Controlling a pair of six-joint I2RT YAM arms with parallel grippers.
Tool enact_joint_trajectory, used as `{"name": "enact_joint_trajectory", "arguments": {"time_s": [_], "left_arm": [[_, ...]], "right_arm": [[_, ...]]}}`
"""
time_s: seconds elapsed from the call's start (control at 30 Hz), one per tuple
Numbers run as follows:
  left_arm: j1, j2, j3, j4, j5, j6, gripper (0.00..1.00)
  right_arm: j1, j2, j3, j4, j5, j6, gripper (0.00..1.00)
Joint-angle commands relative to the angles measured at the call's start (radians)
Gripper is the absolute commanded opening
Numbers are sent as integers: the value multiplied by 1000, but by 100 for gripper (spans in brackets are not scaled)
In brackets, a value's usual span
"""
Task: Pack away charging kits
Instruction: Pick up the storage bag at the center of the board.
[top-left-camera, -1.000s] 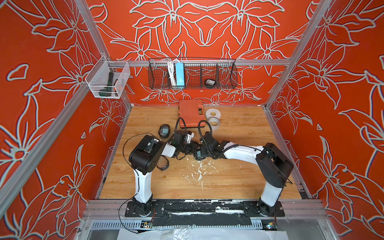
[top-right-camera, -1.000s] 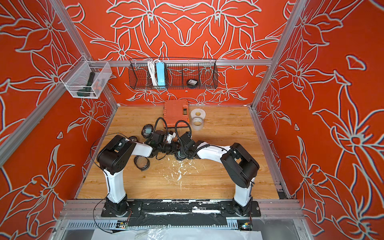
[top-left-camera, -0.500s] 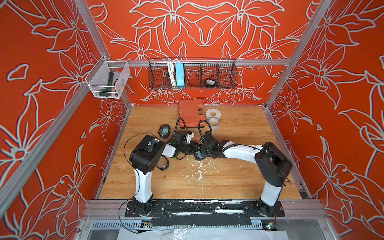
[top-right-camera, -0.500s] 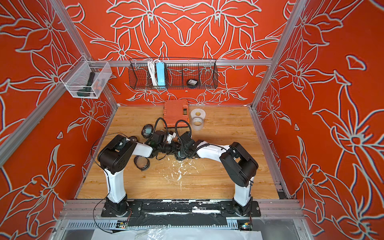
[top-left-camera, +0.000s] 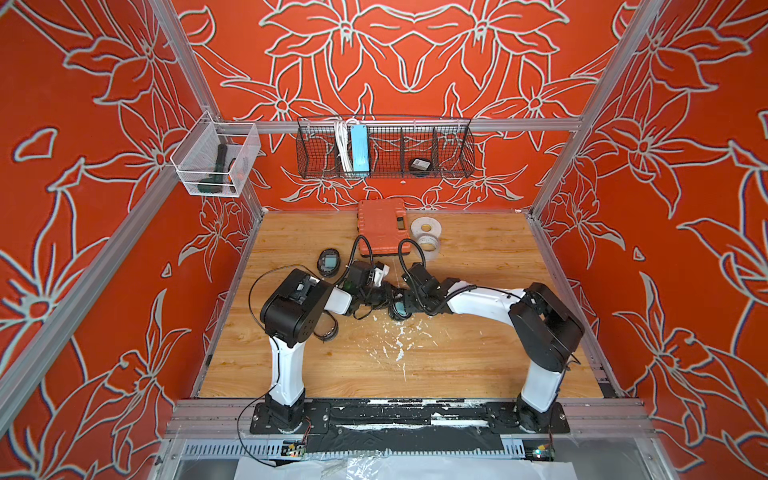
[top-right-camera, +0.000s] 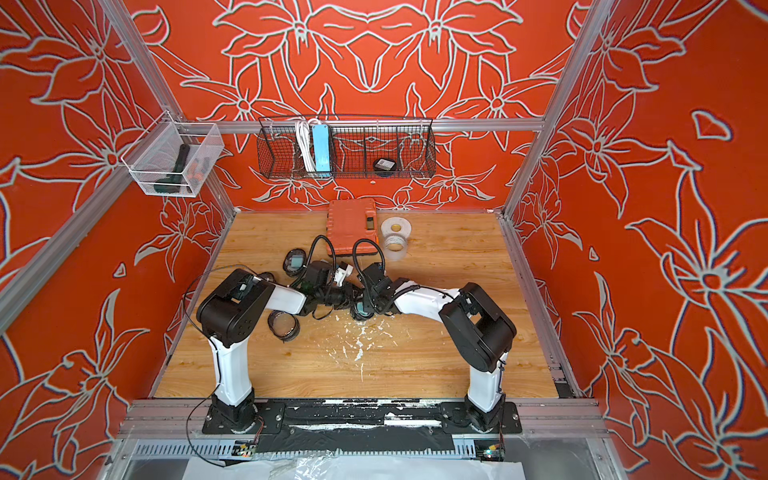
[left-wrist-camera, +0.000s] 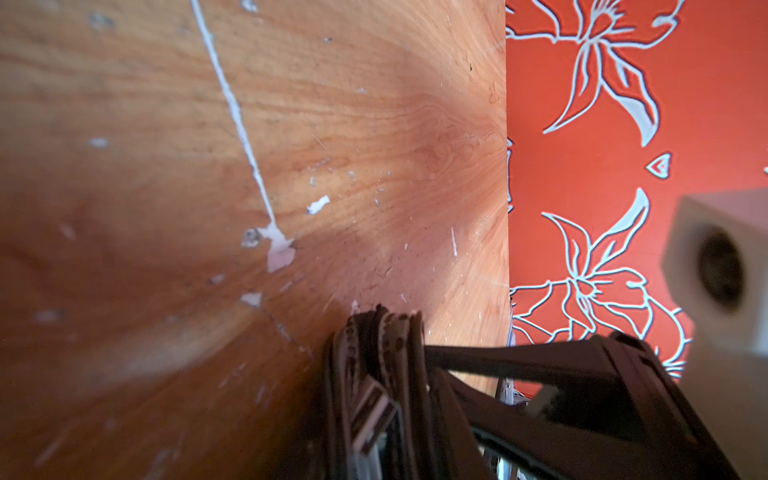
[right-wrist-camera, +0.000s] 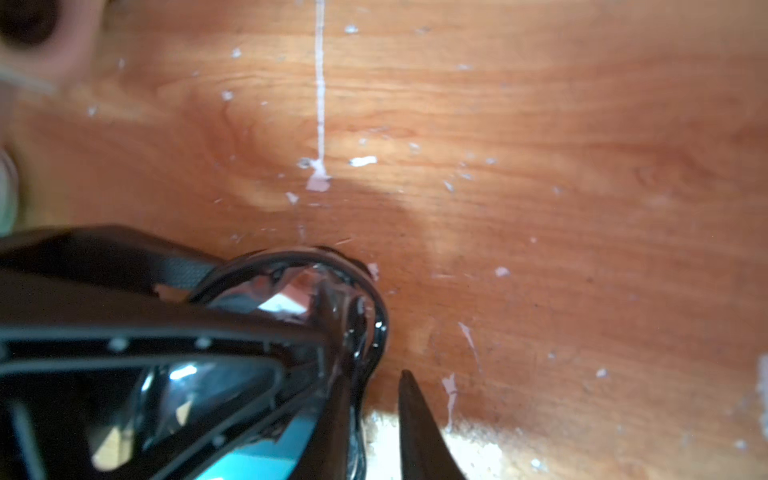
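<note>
A paint-flecked wooden table (top-left-camera: 478, 266) is enclosed by red floral walls (top-left-camera: 415, 62). At mid-table the right gripper (right-wrist-camera: 374, 386) is seen slightly parted beside the pouch (right-wrist-camera: 270, 303); the left gripper (left-wrist-camera: 430, 365) spread cannot be told.

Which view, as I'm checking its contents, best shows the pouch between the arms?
Right wrist view: the pouch close up, black rim, clear face, teal inside. Both top views show a mostly hidden sliver; left wrist, perhaps its edge.

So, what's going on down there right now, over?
Left fingers and right fingers both at one pouch, grip unclear. Teal plug shows inside it. Second pouch lies apart, not in the way.
</note>
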Motion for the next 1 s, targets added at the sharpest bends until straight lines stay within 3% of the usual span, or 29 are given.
{"name": "enact_joint_trajectory", "arguments": {"time_s": [0.0,0.2,0.4,0.5,0.63,0.7,0.73,0.83,0.9,0.97], "left_arm": [[-53,92,-65,-236,-39,9,0],[-46,4,-125,-116,-32,-28,0],[-42,-221,-192,23,-45,-78,0],[-46,-376,-194,2,-107,-84,0],[-67,-611,-207,10,-233,-91,0],[-94,-749,-222,54,-307,-62,0],[-109,-806,-221,56,-345,-37,0],[-150,-957,-199,64,-400,46,0],[-160,-1062,-179,52,-407,90,0],[-163,-1141,-190,54,-425,140,0]], "right_arm": [[3,-63,-6,24,6,-3,37],[3,-306,-149,84,51,-21,50],[22,-660,-429,331,106,-63,63],[24,-779,-503,373,162,-55,66],[23,-881,-549,363,199,-118,63],[20,-935,-548,265,245,-78,75],[20,-965,-561,268,214,-95,73],[36,-1045,-679,514,-4,-185,76],[100,-1066,-654,507,5,-224,70],[209,-1062,-611,479,92,-293,65]]}}
